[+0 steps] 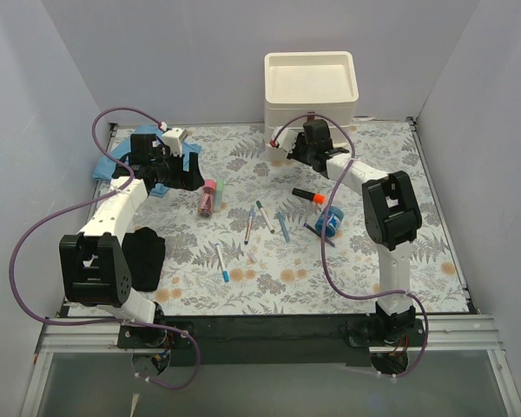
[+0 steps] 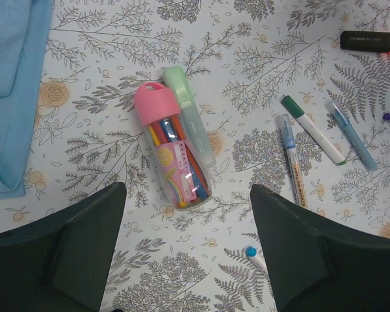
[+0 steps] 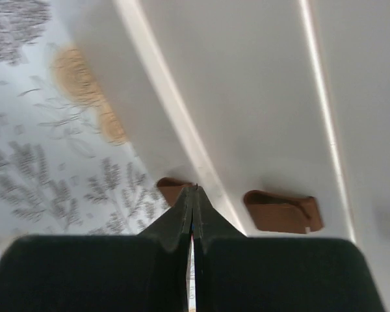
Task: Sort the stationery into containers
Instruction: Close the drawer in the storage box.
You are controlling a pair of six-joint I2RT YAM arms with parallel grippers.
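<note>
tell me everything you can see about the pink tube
The pink tube is a clear plastic cylinder with a rounded pink cap and a pink rainbow label, packed with coloured sticks. It lies on its side on the floral table cover. A pale green-capped pen rests along one side, touching it. The left gripper is open above it, one finger on each side, not touching.

The table (image 1: 399, 174) wears a white covering printed with grey ferns, leaves and pale orange blossoms. A light-blue cloth (image 1: 104, 167) lies crumpled at the far-left corner, partly hidden. From the left wrist view its folded edge (image 2: 13, 78) fills the upper-left side. Plain white walls (image 1: 200, 61) close in three sides. A metal rail (image 1: 269, 334) runs along the near edge. A dark shape (image 1: 143, 256) sits near-left, possibly a black pouch.
</note>
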